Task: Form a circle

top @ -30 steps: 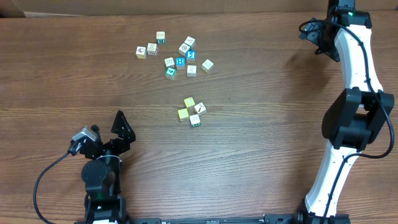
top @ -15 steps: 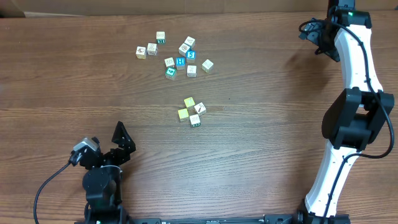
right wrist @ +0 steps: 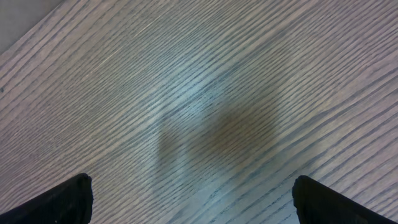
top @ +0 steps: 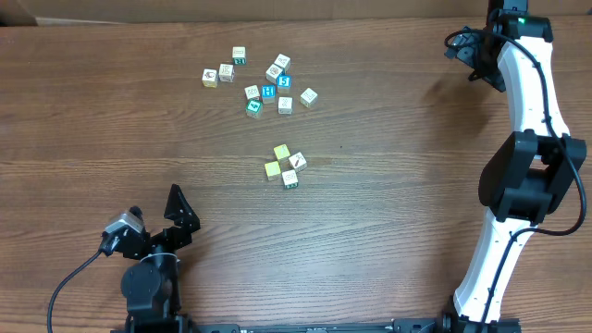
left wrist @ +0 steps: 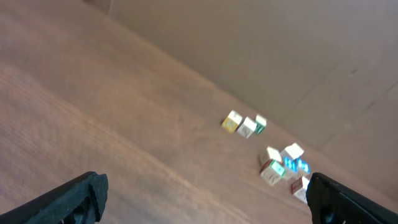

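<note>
Jaws of the left gripper [left wrist: 205, 186] and right gripper [right wrist: 191, 185] stood wide apart, empty, over the brown wooden table [top: 388, 185], both well away from the scattered bunch of small alphabet cubes [top: 268, 92]. The circle [top: 284, 165], four tiny yellow, white and teal cubes, lay near that bunch on the robot's side. Gently nudging single cubes outward into an even ring would probably work best.

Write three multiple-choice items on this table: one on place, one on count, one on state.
1. In the overhead view, the small cube group lies: A) below the larger bunch; B) above it; C) stacked on it.
2. Cubes in the small cube group: A) two; B) four; C) seven.
3. The left fingers are: A) shut on a cube; B) shut, empty; C) open, empty.
Key: 1A, it sits lower in the frame, apart; 2B, two yellow and two whitish show; 3C, they stand wide apart over bare wood.
</note>
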`<state>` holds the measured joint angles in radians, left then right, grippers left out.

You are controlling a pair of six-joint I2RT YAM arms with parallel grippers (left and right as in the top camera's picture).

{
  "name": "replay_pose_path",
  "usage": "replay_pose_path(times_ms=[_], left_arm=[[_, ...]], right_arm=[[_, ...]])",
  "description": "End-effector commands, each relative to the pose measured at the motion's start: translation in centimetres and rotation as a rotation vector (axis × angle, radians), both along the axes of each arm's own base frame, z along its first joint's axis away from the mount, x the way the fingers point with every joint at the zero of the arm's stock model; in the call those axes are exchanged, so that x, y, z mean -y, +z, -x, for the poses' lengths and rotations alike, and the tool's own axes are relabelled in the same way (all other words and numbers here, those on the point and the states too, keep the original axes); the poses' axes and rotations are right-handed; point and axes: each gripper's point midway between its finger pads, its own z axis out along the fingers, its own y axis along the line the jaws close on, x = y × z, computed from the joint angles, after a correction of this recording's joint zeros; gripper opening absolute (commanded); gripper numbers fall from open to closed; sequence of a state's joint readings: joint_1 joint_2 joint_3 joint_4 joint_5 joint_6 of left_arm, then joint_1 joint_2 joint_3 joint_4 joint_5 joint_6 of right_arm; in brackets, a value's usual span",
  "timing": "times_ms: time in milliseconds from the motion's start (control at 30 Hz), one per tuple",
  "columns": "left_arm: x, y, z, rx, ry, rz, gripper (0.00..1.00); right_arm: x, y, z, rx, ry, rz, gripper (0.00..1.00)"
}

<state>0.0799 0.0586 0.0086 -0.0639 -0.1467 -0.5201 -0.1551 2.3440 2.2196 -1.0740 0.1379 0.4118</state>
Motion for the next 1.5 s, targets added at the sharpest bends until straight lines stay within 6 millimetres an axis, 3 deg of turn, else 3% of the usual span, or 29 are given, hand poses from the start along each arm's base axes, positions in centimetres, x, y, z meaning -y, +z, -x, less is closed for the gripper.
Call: replay_pose_path(times_ms=[0, 667, 1467], left_arm=[[0.02, 1.17, 0.22, 0.038, -0.005, -0.079, 1.00], [0.80, 0.86, 0.06, -0.004, -0.065, -0.223, 1.00], [0.82, 0.99, 0.06, 0.002, -0.065, -0.223, 0.99]], right_arm=[[0.04, 1.82, -0.27, 0.038, -0.001, 0.013, 1.00], [0.04, 1.82, -0.27, 0.038, -0.001, 0.013, 1.00], [0.04, 1.82, -0.27, 0.038, -0.001, 0.013, 1.00]])
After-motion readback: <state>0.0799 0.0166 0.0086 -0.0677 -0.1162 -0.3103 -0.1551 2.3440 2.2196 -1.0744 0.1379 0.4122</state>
